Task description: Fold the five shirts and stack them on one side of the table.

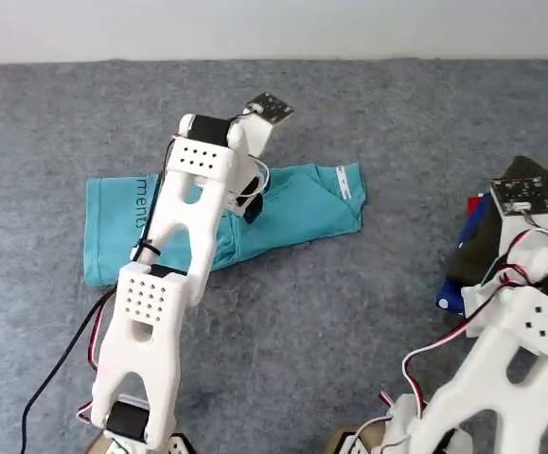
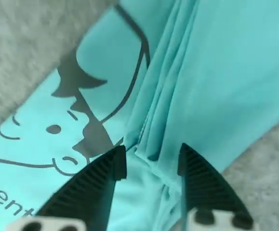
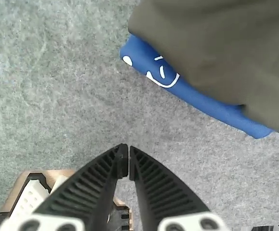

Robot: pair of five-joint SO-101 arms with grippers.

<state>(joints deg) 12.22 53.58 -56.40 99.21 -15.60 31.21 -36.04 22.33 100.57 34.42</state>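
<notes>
A teal shirt [image 1: 302,203] with a dark line drawing lies partly folded across the grey table [image 1: 349,322], left of the middle. My left gripper [image 2: 153,158] is open low over it, its fingers either side of a bunched ridge of teal cloth [image 2: 163,96]; from above it shows as a dark tip [image 1: 251,200] on the shirt. At the right edge sits a stack: a dark olive shirt [image 3: 216,48] on a blue shirt [image 3: 197,98]. My right gripper [image 3: 126,155] is shut and empty above bare table beside that stack.
In the high view the stack [image 1: 486,241] shows a red shirt edge [image 1: 472,201] under the olive layer. The left arm [image 1: 174,246] crosses over the teal shirt. The right arm's wooden base [image 3: 23,185] lies near the table's front edge.
</notes>
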